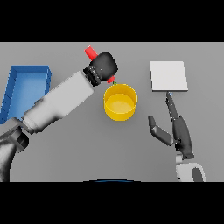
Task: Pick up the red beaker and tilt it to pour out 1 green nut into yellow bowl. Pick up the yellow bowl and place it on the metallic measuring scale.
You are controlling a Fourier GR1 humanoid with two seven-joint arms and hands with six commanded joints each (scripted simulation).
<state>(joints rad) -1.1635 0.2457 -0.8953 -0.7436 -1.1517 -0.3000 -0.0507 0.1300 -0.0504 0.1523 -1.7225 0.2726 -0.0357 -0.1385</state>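
the left hand (104, 65) is wrapped around the small red beaker (91, 53), tipped just behind the round yellow bowl (120, 102) mid-table so a green nut (113, 82) drops in. the right hand (175, 127) lies spread before the flat metallic scale (169, 76), near the table's far edge.

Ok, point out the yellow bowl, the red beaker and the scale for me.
yellow bowl (120, 112): head view, front outer wall.
red beaker (90, 53): head view, red end sticking out of the left hand (105, 65).
scale (169, 76): head view, middle of its top plate.
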